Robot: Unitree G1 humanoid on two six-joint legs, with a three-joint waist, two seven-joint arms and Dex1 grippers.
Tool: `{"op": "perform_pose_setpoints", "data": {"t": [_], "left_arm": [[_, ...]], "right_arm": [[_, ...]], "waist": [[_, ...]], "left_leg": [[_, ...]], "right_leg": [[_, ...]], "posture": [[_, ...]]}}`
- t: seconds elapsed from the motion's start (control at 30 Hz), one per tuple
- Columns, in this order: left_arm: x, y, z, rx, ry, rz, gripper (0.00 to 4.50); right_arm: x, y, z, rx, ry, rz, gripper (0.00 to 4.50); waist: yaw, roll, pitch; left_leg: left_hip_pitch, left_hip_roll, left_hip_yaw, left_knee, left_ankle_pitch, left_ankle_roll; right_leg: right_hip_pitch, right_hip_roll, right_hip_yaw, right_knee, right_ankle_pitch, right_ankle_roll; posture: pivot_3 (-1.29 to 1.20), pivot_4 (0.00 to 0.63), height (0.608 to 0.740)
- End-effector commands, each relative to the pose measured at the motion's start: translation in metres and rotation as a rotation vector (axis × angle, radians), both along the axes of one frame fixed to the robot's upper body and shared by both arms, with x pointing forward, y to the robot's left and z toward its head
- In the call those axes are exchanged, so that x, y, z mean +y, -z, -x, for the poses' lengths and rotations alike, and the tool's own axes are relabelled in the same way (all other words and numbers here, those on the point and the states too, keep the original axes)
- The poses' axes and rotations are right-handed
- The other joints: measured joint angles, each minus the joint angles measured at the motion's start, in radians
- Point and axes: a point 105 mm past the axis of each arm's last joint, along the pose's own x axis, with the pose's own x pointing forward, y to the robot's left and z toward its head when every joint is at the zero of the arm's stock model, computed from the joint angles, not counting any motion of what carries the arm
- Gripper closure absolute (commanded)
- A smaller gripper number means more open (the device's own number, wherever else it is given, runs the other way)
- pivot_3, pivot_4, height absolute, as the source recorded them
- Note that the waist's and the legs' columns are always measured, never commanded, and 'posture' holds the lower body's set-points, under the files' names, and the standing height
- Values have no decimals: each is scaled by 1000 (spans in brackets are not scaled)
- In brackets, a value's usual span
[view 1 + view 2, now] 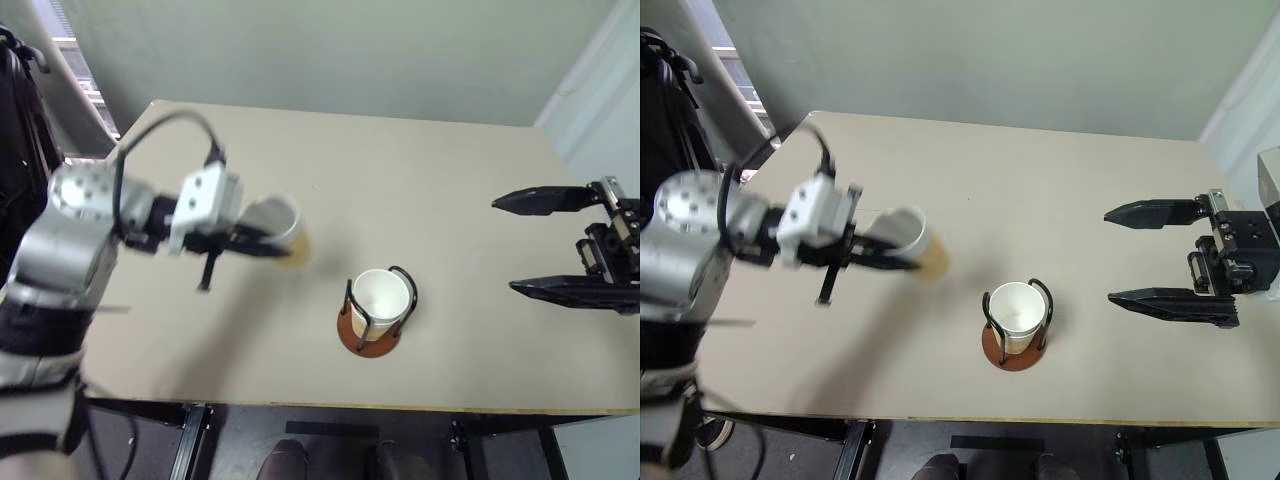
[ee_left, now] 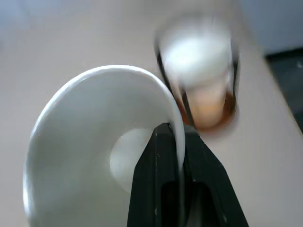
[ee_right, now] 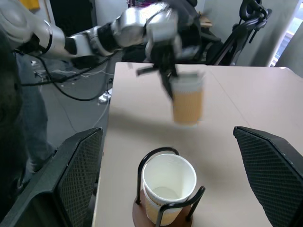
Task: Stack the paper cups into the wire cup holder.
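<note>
Broadly, one beige counter (image 1: 450, 200), rectangular, matte, bearing the task's things.

Left gripper (image 1: 262, 243): raised above the counter's left half, jaws pressed together on the rim wall of a held paper cup (image 1: 275, 228), one finger inside the mouth and one outside, as the left wrist view shows. The held cup hangs clear of the counter, its long axis tilted, the white mouth facing up and toward the camera and the tan base pointing away toward the wire cup holder (image 1: 375, 318). Its inside is white and holds nothing.

Right gripper (image 1: 1170, 255): over the counter's right edge, jaws spread wide, gripping nothing, pointing across toward the holder.

Wire cup holder: near the counter's front edge at centre, a reddish-brown disc base with black wire loops rising upright. It contains a seated paper cup (image 1: 381, 299), upright, long axis vertical, mouth up, interior white with nothing in it.

No brand, label or writing is legible on either cup or on the holder.
</note>
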Motion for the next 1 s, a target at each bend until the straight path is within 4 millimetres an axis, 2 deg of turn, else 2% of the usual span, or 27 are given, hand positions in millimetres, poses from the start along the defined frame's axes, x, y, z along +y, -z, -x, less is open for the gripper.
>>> {"op": "perform_pose_setpoints", "data": {"t": [0.03, 0.17, 0.33, 0.53, 0.67, 0.83, 1.0], "left_arm": [[-21, -18, 8, -40, 180, 2, 4478], [-54, -13, 12, -77, 341, -83, 4478], [-69, 3, 16, -105, 446, -195, 4478], [-80, 10, 7, -149, 487, -247, 4478], [-86, 13, 11, -142, 531, -245, 4478], [-89, 25, 19, -117, 587, -272, 4478], [-90, 33, 18, -131, 600, -295, 4478]], "right_arm": [[0, -8, 6, -51, 10, -6, 0], [1, -6, 5, -60, 32, 3, 0], [-3, -7, 10, -62, 61, 19, 0], [-16, -4, 13, -39, 140, 51, 0], [-25, -2, 17, -25, 193, 57, 0], [-22, 0, 20, -34, 204, 53, 0], [-24, -2, 25, -26, 217, 34, 0]], "waist": [[-1, 0, 0], [-4, 0, 0], [-4, 0, 0], [5, 0, 0], [7, 0, 0], [7, 0, 0], [8, 1, 0]], "left_leg": [[0, 0, 1, 1, 0, 1], [-1, 0, 5, 4, -2, 4], [-1, -1, 5, 6, -4, 6], [-2, -1, 5, 8, -5, 9], [-2, -4, 8, 12, -8, 14], [-2, -5, 11, 13, -9, 16], [-2, -5, 12, 13, -9, 16]], "right_leg": [[1, 0, 1, -1, 1, 1], [1, -1, 1, -3, 1, 6], [1, -1, 2, -3, 0, 10], [2, -6, 2, -3, -1, 14], [5, -8, 2, -4, -2, 19], [5, -9, 4, -5, -2, 21], [5, -9, 4, -5, -2, 21]], "posture": [[0, 150, 740], [0, 150, 740], [0, 150, 740], [0, 150, 740], [0, 150, 740], [0, 150, 740], [0, 150, 740]]}}
